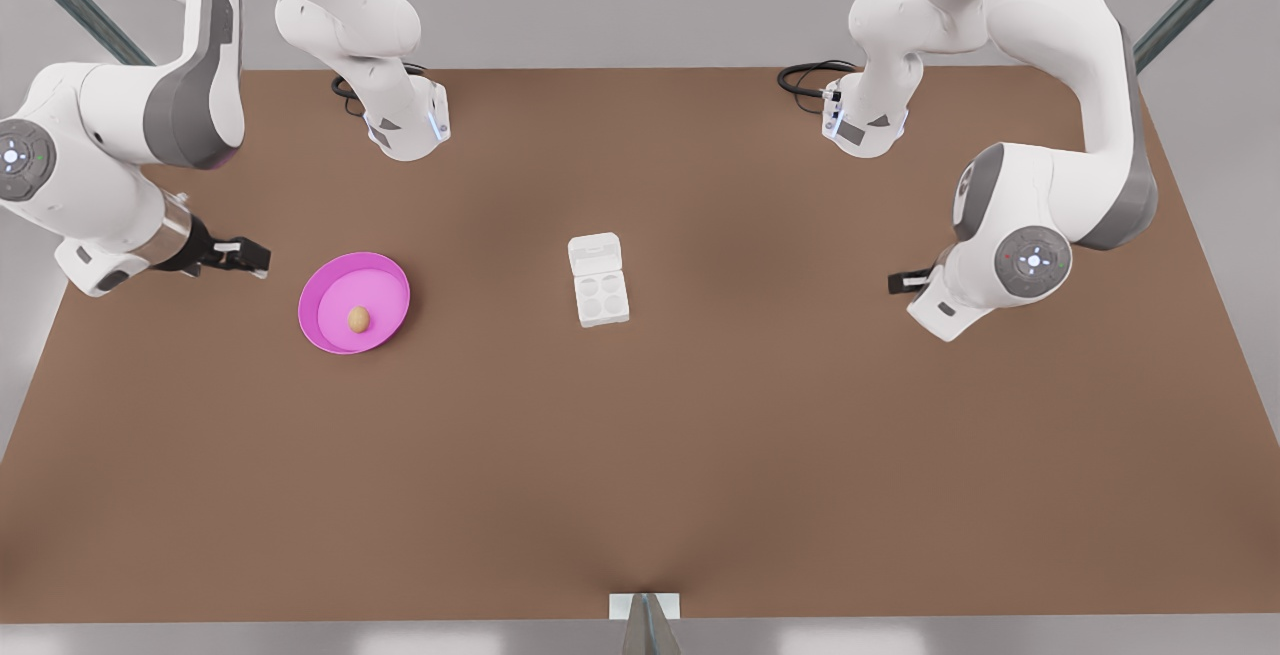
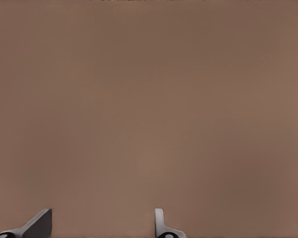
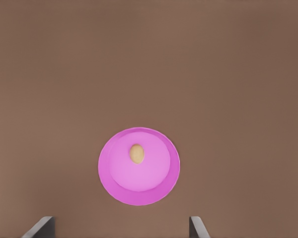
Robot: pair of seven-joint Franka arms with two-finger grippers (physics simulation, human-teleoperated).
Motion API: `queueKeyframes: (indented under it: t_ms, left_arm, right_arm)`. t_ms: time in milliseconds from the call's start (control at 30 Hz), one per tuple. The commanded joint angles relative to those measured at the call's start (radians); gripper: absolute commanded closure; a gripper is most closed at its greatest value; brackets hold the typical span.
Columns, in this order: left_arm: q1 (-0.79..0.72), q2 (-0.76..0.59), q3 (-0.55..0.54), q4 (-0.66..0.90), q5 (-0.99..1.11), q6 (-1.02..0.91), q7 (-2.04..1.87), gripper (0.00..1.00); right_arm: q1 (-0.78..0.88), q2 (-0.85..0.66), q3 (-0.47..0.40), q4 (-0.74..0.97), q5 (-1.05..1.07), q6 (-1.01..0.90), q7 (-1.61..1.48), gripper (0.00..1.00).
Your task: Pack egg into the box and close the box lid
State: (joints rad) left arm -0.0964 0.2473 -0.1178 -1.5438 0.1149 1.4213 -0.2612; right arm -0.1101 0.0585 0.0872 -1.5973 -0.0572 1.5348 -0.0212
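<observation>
The tan egg [image 1: 358, 319] [image 3: 136, 153] lies in a round pink dish [image 1: 322, 287] [image 3: 154, 191] toward the front view's left. The white box [image 1: 603, 299] stands mid-table with its four cups empty. The box lid [image 1: 594, 253] lies open and flat on the far side of the tray. My right gripper [image 1: 252, 257] [image 3: 121, 220] hovers open just left of the dish in the front view, holding nothing. My left gripper [image 1: 900, 282] [image 2: 102, 213] waits open at the front view's right, well away from the box, and sees only bare table.
The two arm bases [image 1: 410, 125] [image 1: 865, 120] stand at the back edge of the brown table [image 1: 640, 475], with black cables beside them. A small grey mount [image 1: 645, 617] sits at the middle of the front edge.
</observation>
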Motion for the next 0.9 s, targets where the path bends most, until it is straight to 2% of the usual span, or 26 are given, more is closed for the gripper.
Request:
queueKeyframes:
  t_ms: [0, 67, 167, 400, 500, 633, 867]
  left_arm:
    - [0.001, 0.000, 0.001, 0.005, -0.011, 0.001, -0.075, 0.00]
    - [0.004, -0.002, 0.001, 0.008, -0.023, -0.009, -0.076, 0.00]
    - [0.014, 0.000, 0.003, 0.007, -0.023, -0.009, -0.075, 0.00]
    - [0.014, 0.000, 0.003, 0.007, -0.023, -0.022, -0.052, 0.00]
    - [0.012, 0.003, 0.003, 0.005, -0.023, -0.024, -0.058, 0.00]
    - [0.011, 0.009, 0.001, 0.005, -0.021, -0.039, -0.055, 0.00]
    - [0.006, 0.009, 0.001, 0.005, -0.017, -0.038, -0.058, 0.00]
  right_arm:
    - [0.003, -0.008, -0.001, -0.016, 0.020, 0.076, -0.013, 0.00]
    - [0.013, 0.017, 0.000, -0.026, -0.003, 0.088, -0.017, 0.00]
    - [0.029, 0.092, 0.006, -0.153, -0.052, 0.298, -0.017, 0.00]
    - [0.006, 0.256, 0.006, -0.171, -0.012, 0.495, -0.098, 0.00]
    - [-0.005, 0.239, 0.006, -0.273, 0.007, 0.620, -0.109, 0.00]
    - [-0.010, 0.144, 0.005, -0.518, 0.014, 0.852, -0.123, 0.00]
    - [-0.013, 0.093, 0.002, -0.688, 0.017, 0.966, -0.118, 0.00]
